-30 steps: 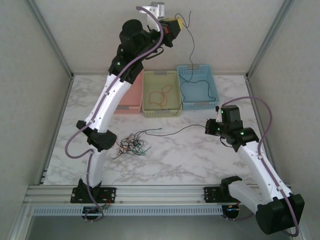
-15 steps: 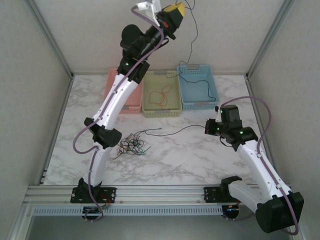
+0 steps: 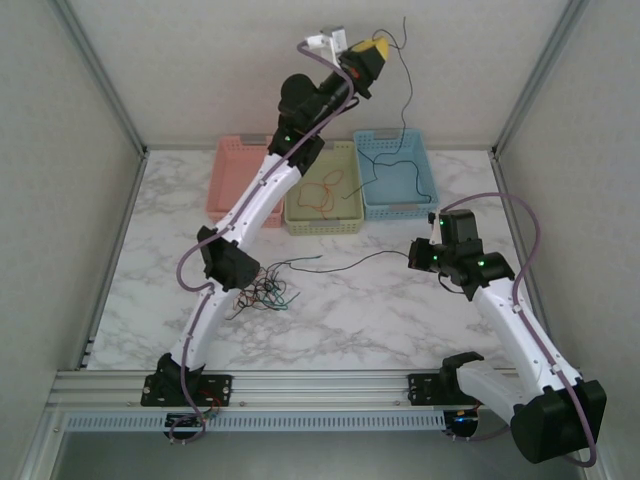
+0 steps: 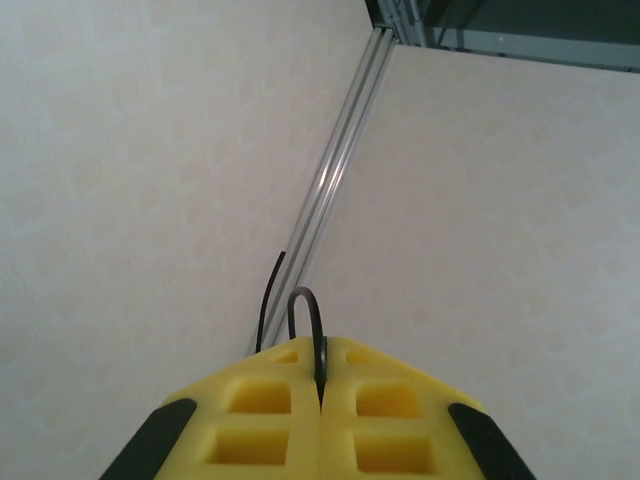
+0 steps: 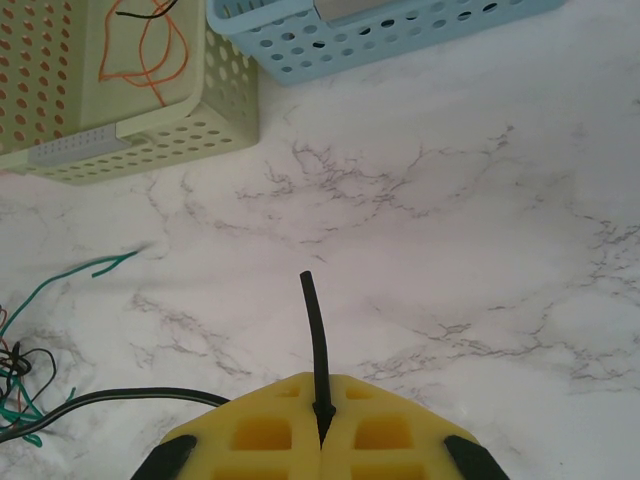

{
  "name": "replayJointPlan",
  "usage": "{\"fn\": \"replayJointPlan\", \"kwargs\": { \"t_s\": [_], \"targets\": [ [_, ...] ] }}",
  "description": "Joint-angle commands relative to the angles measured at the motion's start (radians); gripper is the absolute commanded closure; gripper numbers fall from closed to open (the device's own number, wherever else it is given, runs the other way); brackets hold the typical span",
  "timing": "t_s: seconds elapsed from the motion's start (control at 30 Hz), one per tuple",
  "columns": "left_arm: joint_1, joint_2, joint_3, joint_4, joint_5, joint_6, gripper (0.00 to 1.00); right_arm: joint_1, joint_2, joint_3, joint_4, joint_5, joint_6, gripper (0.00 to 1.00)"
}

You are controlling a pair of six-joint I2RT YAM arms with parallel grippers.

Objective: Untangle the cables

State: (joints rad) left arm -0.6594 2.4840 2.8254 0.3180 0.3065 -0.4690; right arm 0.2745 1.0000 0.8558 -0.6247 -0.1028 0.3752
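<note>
A tangle of red, green and black cables [image 3: 262,293] lies on the marble table beside the left arm. High above the baskets, my left gripper [image 3: 375,50] is shut on a black cable [image 3: 408,100] that hangs down into the blue basket [image 3: 400,211]. In the left wrist view the yellow pads [image 4: 260,400] pinch a loop of that cable [image 4: 305,305]. My right gripper [image 3: 418,257] is shut on another black cable [image 3: 350,262] that runs left to the tangle. Its end [image 5: 314,330] sticks out past the shut right gripper [image 5: 321,380].
A pink basket [image 3: 225,210], a yellow-green basket [image 3: 324,225] holding an orange-red cable [image 3: 322,190], and the blue basket stand in a row at the back. White walls with metal posts enclose the table. A green cable end [image 5: 90,268] lies left of the right gripper.
The left arm has swung to the right with its black cable. The right arm has stayed still.
</note>
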Motion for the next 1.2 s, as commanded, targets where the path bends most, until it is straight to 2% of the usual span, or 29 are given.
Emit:
{"fn": "replayJointPlan", "kwargs": {
  "t_s": [0.0,0.2,0.33,0.57,0.73,0.97,1.17],
  "targets": [
    [-0.013,0.005,0.031,0.069,0.018,-0.015,1.0,-0.006,0.007,-0.018,0.0,-0.018,0.005,1.0],
    [-0.016,0.032,0.031,0.049,0.013,-0.039,1.0,-0.005,0.008,-0.019,0.0,-0.018,0.005,1.0],
    [-0.024,0.035,0.031,-0.011,0.013,-0.005,1.0,-0.006,0.01,-0.019,0.001,-0.018,0.005,1.0],
    [-0.026,-0.041,0.03,-0.013,0.023,0.06,1.0,-0.005,0.009,-0.019,0.0,-0.02,0.004,1.0],
    [-0.032,-0.103,0.031,-0.017,0.055,0.037,1.0,-0.006,0.006,-0.018,0.0,-0.015,0.006,1.0],
    [-0.047,-0.175,0.031,-0.05,0.078,0.077,1.0,-0.006,-0.003,-0.018,-0.001,-0.013,0.006,1.0],
    [-0.054,-0.177,0.031,-0.006,0.1,0.068,1.0,-0.005,-0.005,-0.02,0.002,-0.013,0.006,1.0]
  ]
}}
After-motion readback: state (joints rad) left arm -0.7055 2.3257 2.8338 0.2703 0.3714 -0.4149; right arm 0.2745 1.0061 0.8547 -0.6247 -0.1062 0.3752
